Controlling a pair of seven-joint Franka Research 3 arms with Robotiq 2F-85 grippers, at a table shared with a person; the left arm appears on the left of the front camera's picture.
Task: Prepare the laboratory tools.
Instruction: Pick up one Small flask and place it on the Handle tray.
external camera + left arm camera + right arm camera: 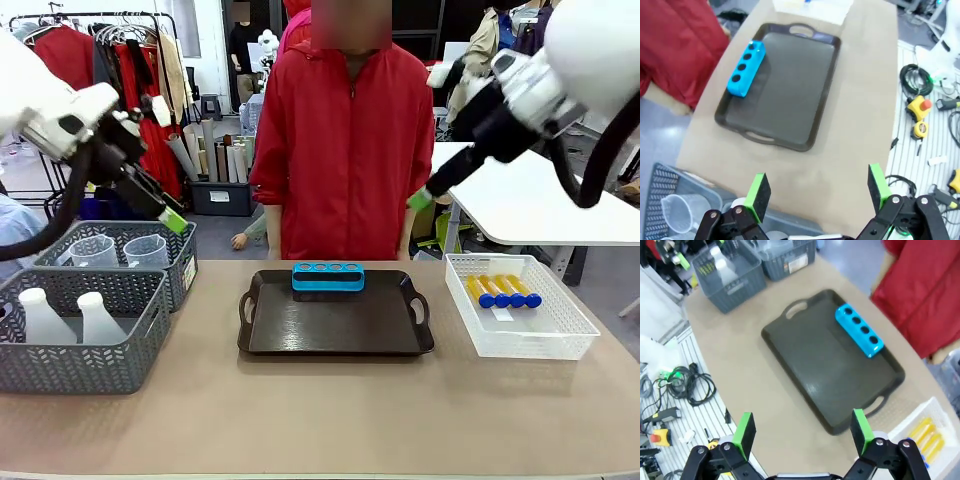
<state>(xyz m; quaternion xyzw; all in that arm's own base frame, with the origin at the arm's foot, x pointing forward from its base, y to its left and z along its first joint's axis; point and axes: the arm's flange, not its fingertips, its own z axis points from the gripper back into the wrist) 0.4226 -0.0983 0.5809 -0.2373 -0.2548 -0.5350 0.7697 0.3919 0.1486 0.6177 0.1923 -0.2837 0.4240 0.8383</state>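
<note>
So, the biggest thing first: a tan tabletop [320,430] was spread across the whole scene, and a person in a red zip-up jacket [345,150] was stood at its far edge, right behind the tray.

The left gripper [817,192] was held up in the air over the grey baskets. Its green-padded fingers were spread wide apart and nothing was caught between them. Same story for the right gripper [802,432]: it was held high over the table's right side, jaws wide open, nothing gripped.

A dark rectangular plastic tray with cut-out handles [335,325] was laid flat in the middle of the table. On the robot's left, two grey woven baskets were parked just beside each other, the nearer grey basket [80,370] toward the robot and the farther grey basket [185,270] behind it. Over on the right, a white mesh basket [520,345] was set near the tray but apart from it.

A bright blue tube rack with four round holes [328,277] was placed on the tray along its far edge.

Two translucent white conical flasks [45,315] were stood upright side by side in the nearer grey basket. Two clear measuring beakers [95,250] were kept side by side in the farther one.

Four small orange tubes with blue caps [503,291] were laid flat in a row in the far part of the white mesh basket.
</note>
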